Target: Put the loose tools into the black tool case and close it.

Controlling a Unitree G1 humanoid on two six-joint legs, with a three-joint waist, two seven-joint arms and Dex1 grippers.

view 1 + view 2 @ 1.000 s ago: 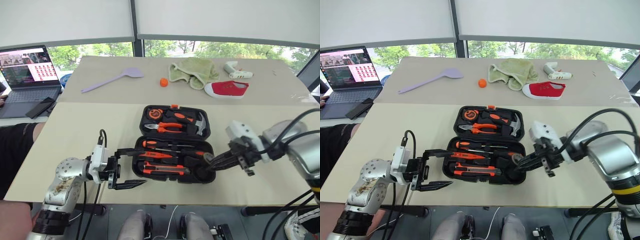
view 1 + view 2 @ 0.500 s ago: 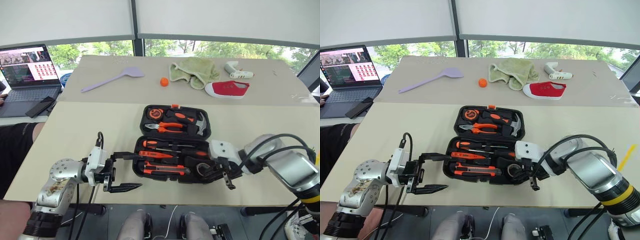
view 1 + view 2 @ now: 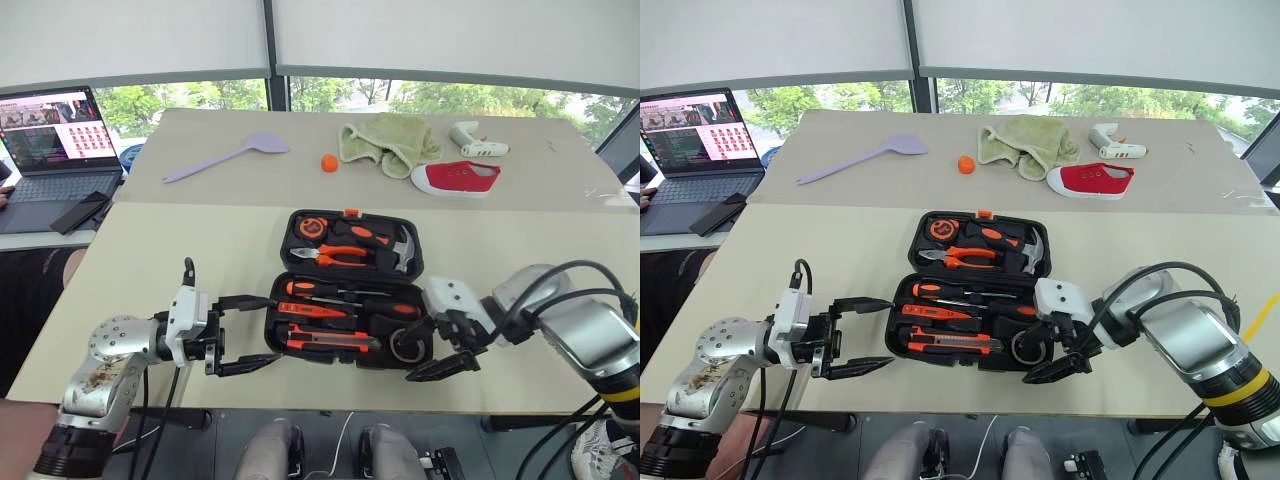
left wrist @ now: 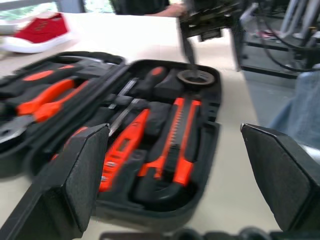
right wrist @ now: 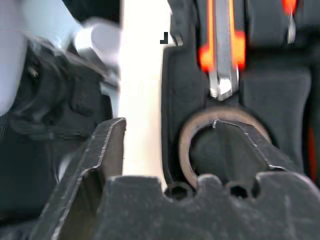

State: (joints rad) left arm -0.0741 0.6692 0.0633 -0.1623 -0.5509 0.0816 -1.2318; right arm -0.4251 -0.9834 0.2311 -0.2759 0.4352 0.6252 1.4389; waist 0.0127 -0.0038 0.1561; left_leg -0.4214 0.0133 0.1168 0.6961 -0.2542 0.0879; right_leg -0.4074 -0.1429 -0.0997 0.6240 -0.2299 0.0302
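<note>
On the beige table [image 3: 150,260], the open case [image 3: 350,290] lies between both grippers. Left gripper [image 3: 258,332] spread wide, empty. Right gripper [image 3: 430,350] parted, straddling the tape roll [image 3: 405,347] in the case's near corner.

The laptop [image 3: 52,140] is cut off by the picture's left edge, so only part of its screen and keyboard shows, and the screen content is too small to read. In the right wrist view the grey tape roll [image 5: 187,145] is partly hidden behind one of the fingers [image 5: 260,145], and the tool case [image 5: 280,95] around it is blurred, its orange tools indistinct.
</note>
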